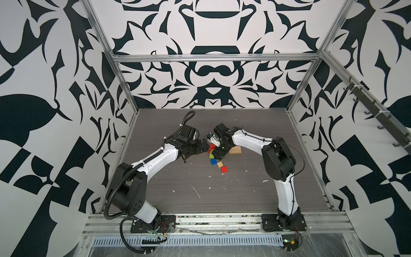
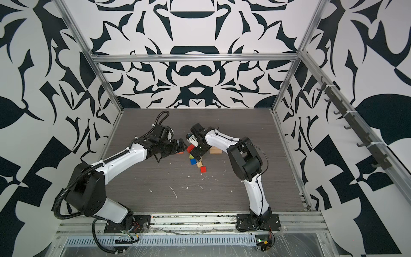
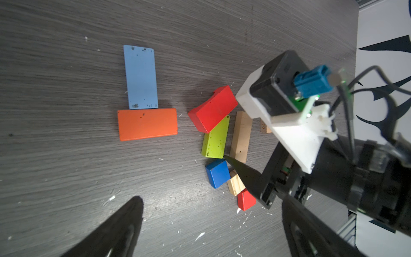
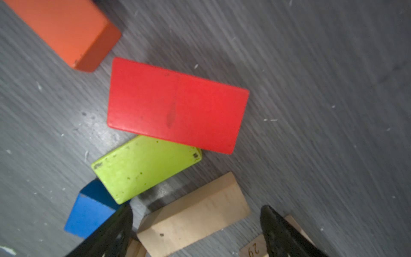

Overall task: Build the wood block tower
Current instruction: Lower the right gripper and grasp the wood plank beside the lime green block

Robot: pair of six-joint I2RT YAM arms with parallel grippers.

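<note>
The blocks lie loose on the table, with no tower standing. In the left wrist view a light blue plank (image 3: 140, 76) butts an orange plank (image 3: 147, 124). A red plank (image 3: 212, 109) leans on a lime green plank (image 3: 215, 139), beside a tan plank (image 3: 241, 136). A blue cube (image 3: 218, 173), tan cube (image 3: 235, 184) and red cube (image 3: 245, 200) sit in a row. My right gripper (image 4: 196, 210) is open, its fingers straddling the tan plank (image 4: 193, 213) low over the table. My left gripper (image 3: 212, 204) hangs open and empty above bare table beside the cluster.
A larger tan block (image 1: 235, 150) lies just right of the pile, under the right arm, and a tan piece marked 29 (image 4: 253, 248) sits by the right finger. Both grippers (image 1: 205, 147) (image 1: 216, 153) nearly meet over the pile. White flecks dot the grey table (image 1: 200, 189).
</note>
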